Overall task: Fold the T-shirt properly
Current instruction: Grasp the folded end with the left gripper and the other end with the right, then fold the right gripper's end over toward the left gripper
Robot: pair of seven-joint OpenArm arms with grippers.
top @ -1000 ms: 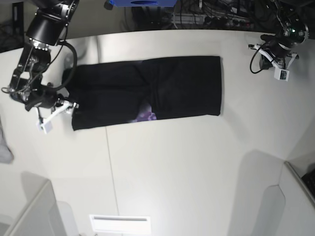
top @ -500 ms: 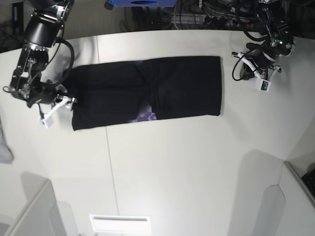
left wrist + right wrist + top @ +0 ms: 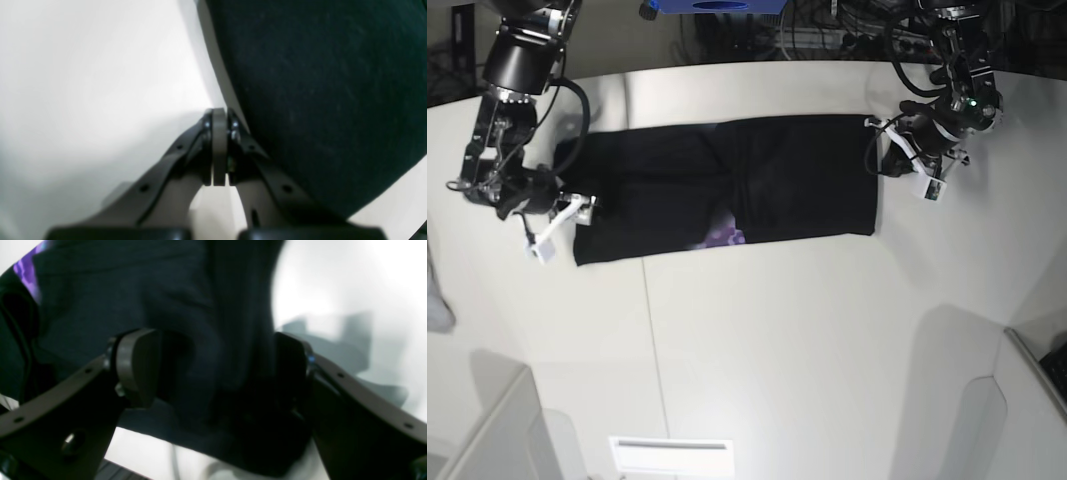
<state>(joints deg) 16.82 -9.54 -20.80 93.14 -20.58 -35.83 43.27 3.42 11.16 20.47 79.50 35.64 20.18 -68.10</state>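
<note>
The black T-shirt (image 3: 727, 185) lies on the white table (image 3: 777, 340) as a long flat band, with a bit of purple print (image 3: 724, 237) showing at its near edge. My left gripper (image 3: 889, 160) is at the band's right end. In the left wrist view its fingers (image 3: 219, 133) are shut with nothing between them, right beside the cloth's edge (image 3: 317, 100). My right gripper (image 3: 577, 208) is at the band's left end. It is open (image 3: 213, 370), and a ridge of black cloth (image 3: 186, 306) lies between its wide-set fingers.
A small grey cloth scrap (image 3: 437, 290) lies at the table's left edge. Cables (image 3: 847, 35) and a blue object (image 3: 717, 6) sit behind the far edge. Pale bin walls (image 3: 487, 430) stand at the near left and another wall (image 3: 1027, 390) at the near right.
My left arm has swung in from the far right corner to the T-shirt's right edge. My right gripper has slid a little rightward onto the left end of the cloth.
</note>
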